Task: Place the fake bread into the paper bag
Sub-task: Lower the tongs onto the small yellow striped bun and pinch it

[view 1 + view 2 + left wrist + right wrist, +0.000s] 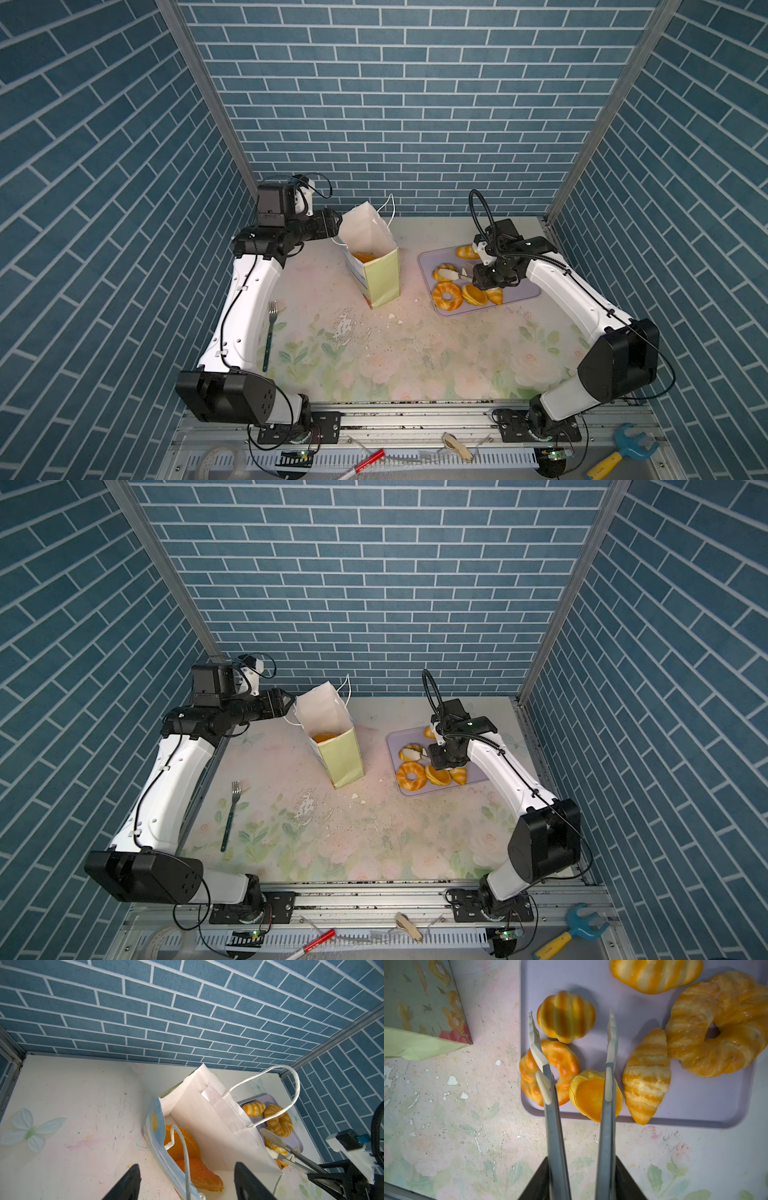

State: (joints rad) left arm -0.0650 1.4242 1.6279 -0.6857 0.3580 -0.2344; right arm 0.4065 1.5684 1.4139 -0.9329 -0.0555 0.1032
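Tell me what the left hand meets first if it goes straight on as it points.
Most likely the paper bag: the open left hand points at its near patterned wall, with the near cord handle hanging between its fingers. The cord may touch first; depth is unclear.

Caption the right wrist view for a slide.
Open tongs hover over fake bread on the lavender tray, paper bag beside.

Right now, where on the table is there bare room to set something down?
The front stretch of the table is free, bordered by the fork on the left, the paper bag and tray behind. The back-left patch beside the bag is bare too. Crowded: the tray, packed with fake bread under the tongs; only a narrow strip separates bag and tray.
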